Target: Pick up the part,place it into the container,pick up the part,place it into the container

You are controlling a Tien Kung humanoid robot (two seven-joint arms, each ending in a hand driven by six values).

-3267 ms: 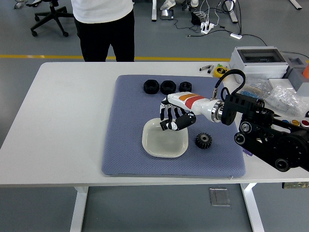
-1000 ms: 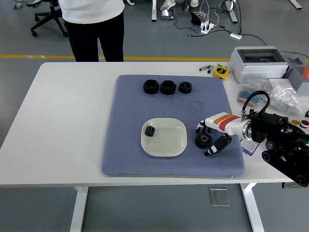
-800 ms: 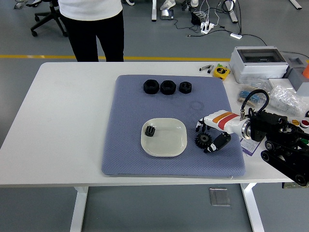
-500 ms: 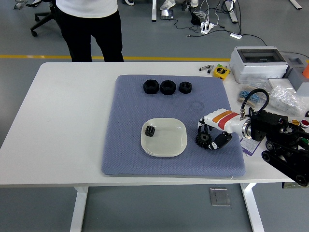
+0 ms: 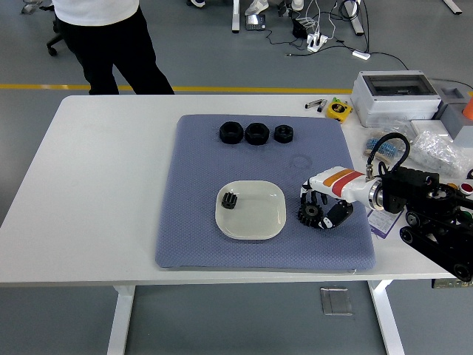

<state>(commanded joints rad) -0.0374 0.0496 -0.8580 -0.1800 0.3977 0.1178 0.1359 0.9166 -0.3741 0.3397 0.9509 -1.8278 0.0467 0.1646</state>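
Observation:
A white square dish point(image 5: 255, 216) sits on the blue-grey mat point(image 5: 199, 170) and holds a small black gear point(image 5: 230, 200) near its left edge. A larger black gear point(image 5: 310, 214) lies on the mat just right of the dish. My right hand point(image 5: 319, 210) is over this gear with its fingers curled round it, the gear still resting on the mat. Three black nut-like parts point(image 5: 256, 133) stand in a row at the mat's far edge. My left arm is out of view.
A person in black trousers point(image 5: 111, 48) stands at the table's far left. A grey box point(image 5: 395, 92), plastic bags point(image 5: 436, 148), a yellow tape measure point(image 5: 338, 109) and small items crowd the table's right side. The table's left part is bare white.
My right hand left the small gear in the dish, moved right to the larger gear and closed its fingers round it. The person stepped to the left.

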